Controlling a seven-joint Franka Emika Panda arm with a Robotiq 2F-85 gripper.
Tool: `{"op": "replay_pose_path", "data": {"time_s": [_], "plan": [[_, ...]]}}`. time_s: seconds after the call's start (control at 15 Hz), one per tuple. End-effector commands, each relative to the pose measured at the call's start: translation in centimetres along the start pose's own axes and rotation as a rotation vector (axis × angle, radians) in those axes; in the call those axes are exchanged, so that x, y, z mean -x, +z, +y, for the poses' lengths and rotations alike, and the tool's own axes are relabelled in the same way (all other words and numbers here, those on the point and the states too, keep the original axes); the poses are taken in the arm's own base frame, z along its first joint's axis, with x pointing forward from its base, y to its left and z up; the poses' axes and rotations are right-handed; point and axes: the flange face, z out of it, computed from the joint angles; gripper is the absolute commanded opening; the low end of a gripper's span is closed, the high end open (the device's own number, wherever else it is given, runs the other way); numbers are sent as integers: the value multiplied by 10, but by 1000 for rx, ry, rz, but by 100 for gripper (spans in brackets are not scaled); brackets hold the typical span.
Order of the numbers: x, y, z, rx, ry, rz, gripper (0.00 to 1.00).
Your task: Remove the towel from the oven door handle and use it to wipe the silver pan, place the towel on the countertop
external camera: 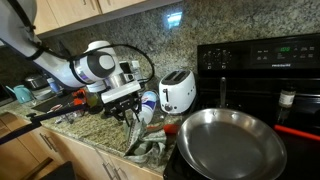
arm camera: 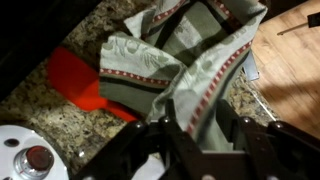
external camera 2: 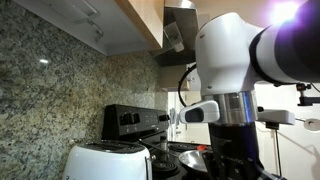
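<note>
One towel [arm camera: 190, 60] lies bunched at the countertop [external camera: 100, 135] edge.

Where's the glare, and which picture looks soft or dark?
In an exterior view a light glares off the backsplash; in an exterior view a lamp flares white beside the arm; the wrist view is soft and dim, though the towel is readable.

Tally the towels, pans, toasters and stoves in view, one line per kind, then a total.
Towel: 1
Pan: 1
Toaster: 1
Stove: 1
Total: 4
</note>
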Motion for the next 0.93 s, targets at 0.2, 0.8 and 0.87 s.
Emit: {"op": "replay_pose_path", "data": {"time_s": [0.2,0.8,0.87], "plan": [[41,-11,-1,15,21,52,99],[146,-15,-18,37,71,138,100],[161,-12,-18,29,90,154,100]]}}
